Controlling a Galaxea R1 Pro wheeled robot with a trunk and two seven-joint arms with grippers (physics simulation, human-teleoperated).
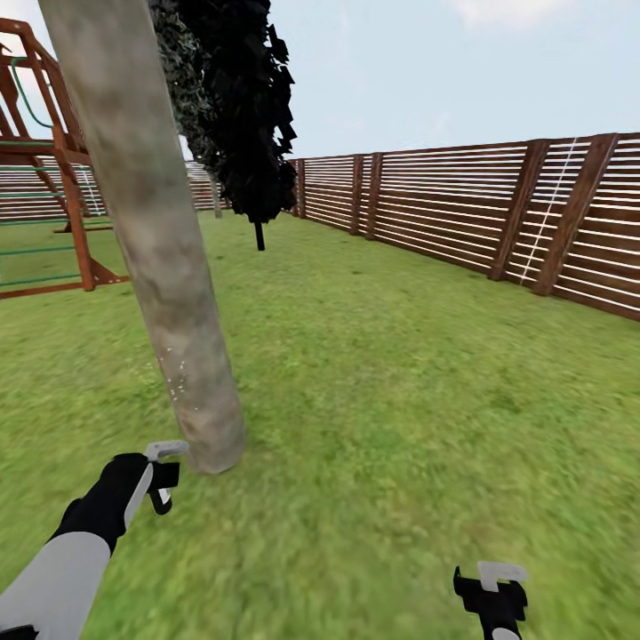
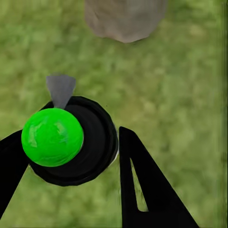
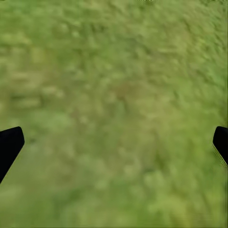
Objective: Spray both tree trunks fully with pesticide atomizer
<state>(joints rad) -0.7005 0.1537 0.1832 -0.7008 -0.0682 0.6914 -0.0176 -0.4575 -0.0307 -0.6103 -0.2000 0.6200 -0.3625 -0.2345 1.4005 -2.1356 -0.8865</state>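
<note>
Spraying first trunk, few specks low down; left gripper clamped on atomizer, right gripper wide open, empty.

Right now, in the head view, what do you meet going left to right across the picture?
Wooden play frame → left tool holding the atomizer → grey-beige tree trunk → black cypress → right tool → slatted fence.

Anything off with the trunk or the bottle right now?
The atomizer sits between the left gripper's fingers, its top green. The tree trunk leans; whitish specks only dot a small low patch.
</note>
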